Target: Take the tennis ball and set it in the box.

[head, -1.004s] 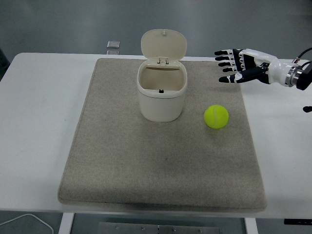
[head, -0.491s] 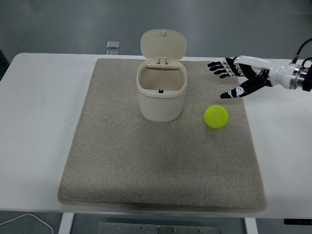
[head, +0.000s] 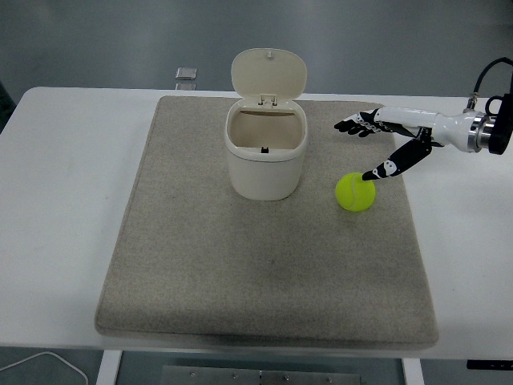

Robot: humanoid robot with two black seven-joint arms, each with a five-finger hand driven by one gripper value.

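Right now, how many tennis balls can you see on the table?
1. The tennis ball sits on the mat, right of the open box, just below the right hand. Part of the box's inside is hidden.

The right robot hand (head: 383, 136) reaches in over a grey mat (head: 264, 321) on the white worktop (head: 56, 200), fingers spread — thumb tip just above the tennis ball (head: 355, 192). The cream box (head: 266, 152) stands beside it, lid up.

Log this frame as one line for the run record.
phase: reaching | right hand: open, above tennis ball, no grasp | ball: on mat, right of box | box lid: open | left hand: out of view
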